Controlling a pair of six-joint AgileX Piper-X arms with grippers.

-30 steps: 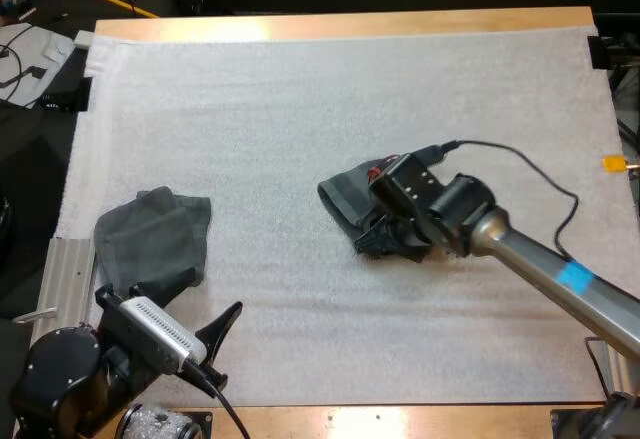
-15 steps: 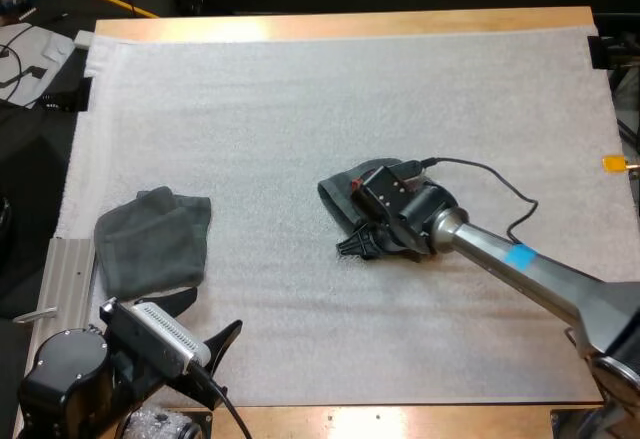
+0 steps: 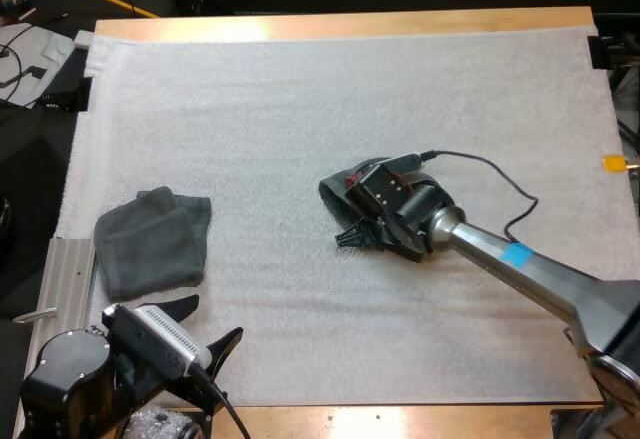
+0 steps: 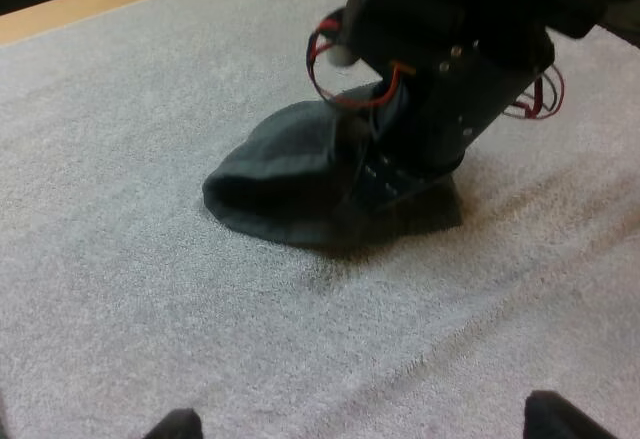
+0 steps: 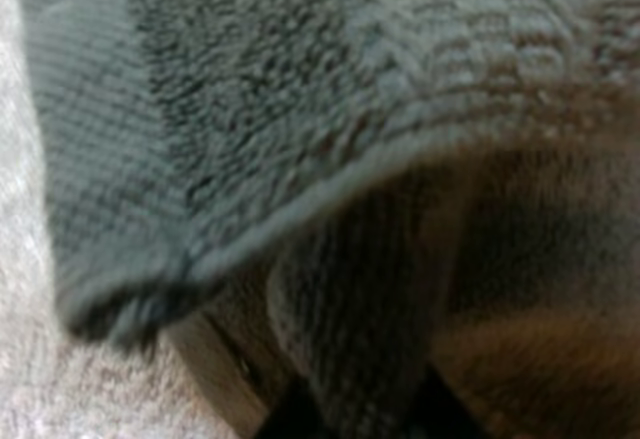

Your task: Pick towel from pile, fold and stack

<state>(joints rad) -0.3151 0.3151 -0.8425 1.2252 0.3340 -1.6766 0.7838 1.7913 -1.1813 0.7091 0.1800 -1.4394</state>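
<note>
Item: crumpled towel (image 3: 337,192), dark grey-green, near the middle of the white mat (image 3: 300,99), partly under the right arm's wrist. Right gripper (image 3: 352,238): lowered onto the towel's near side, fingertips (image 5: 290,421) pinching a fold of the cloth between them. Second item: folded towel (image 3: 152,245), same colour, lying flat by the mat's left edge, well apart from the first. Left gripper (image 3: 207,324): at the near left corner, just short of the folded towel, fingers spread and holding nothing. Support: wooden table (image 3: 350,25)
</note>
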